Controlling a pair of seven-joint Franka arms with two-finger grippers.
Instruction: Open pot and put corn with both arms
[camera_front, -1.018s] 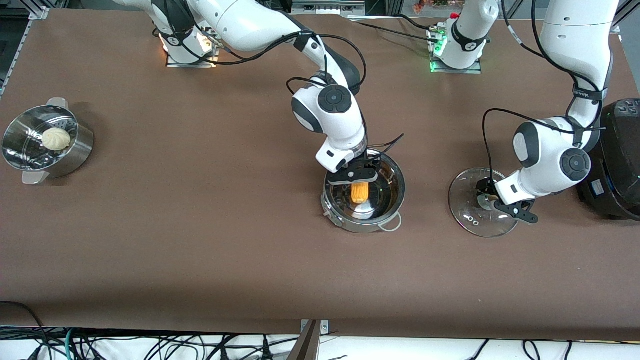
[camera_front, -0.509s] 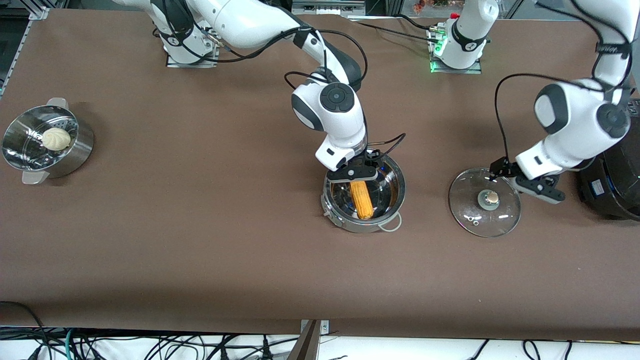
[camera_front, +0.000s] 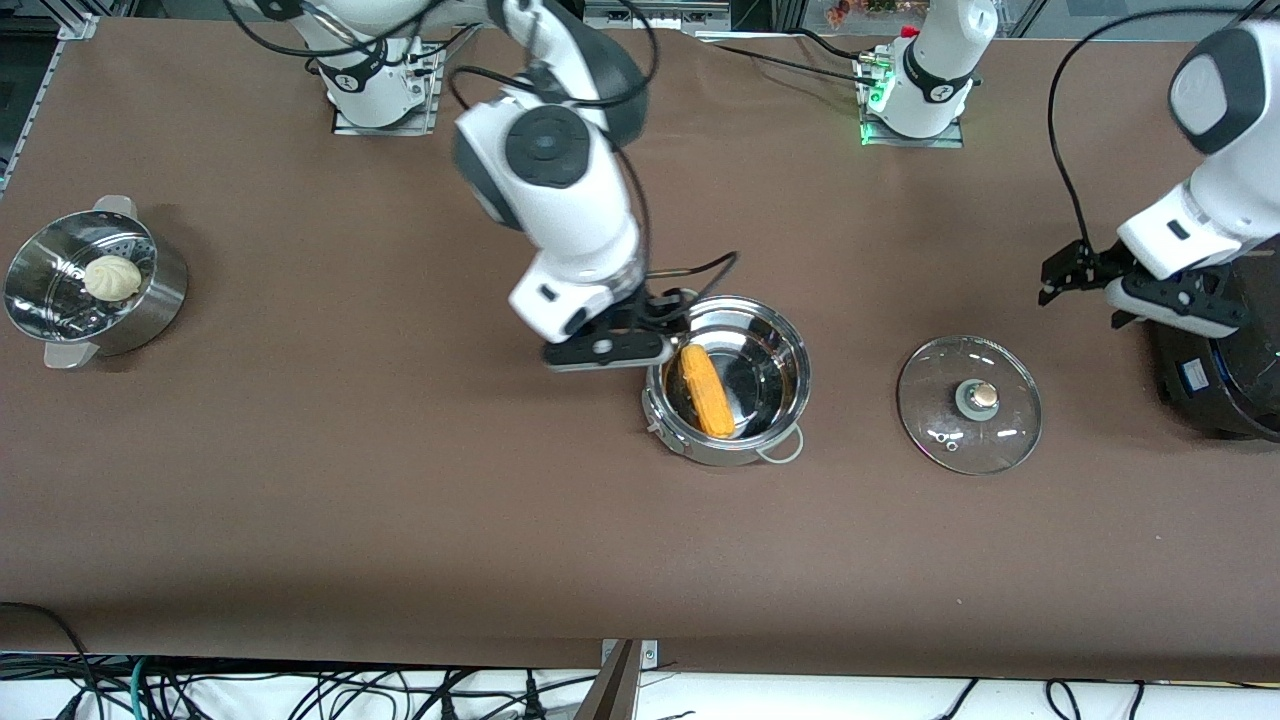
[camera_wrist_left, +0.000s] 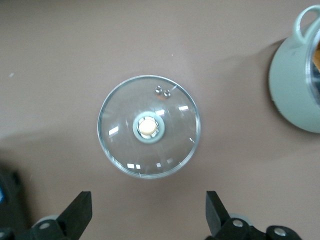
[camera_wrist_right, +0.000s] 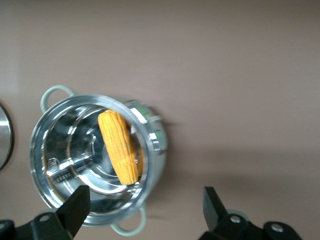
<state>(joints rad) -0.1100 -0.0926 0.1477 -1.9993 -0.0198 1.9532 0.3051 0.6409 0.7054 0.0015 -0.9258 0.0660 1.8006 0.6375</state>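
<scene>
The steel pot (camera_front: 775, 333) stands uncovered at mid-table, with the yellow-orange corn (camera_front: 703, 390) lying slanted inside it. Its clear glass lid (camera_front: 940, 420) lies flat on the table beside it, toward the left arm's end. My right gripper (camera_front: 608, 351) is open and empty, raised over the table just beside the pot's rim. Its wrist view shows the pot (camera_wrist_right: 37, 150) and the corn (camera_wrist_right: 118, 147) between the open fingers (camera_wrist_right: 75, 207). My left gripper (camera_front: 1085, 290) is open and empty, raised over the table beside the lid. Its wrist view looks down on the lid (camera_wrist_left: 120, 145).
A steel steamer pot (camera_front: 150, 310) with a white bun (camera_front: 110, 277) stands at the right arm's end. A black appliance (camera_front: 1235, 360) sits at the left arm's end, beside the left gripper. Cables hang below the table's front edge.
The right gripper let go of the corn, which now lies in the pot, then rose and drew aside. The left gripper rose away from the lid's knob.
</scene>
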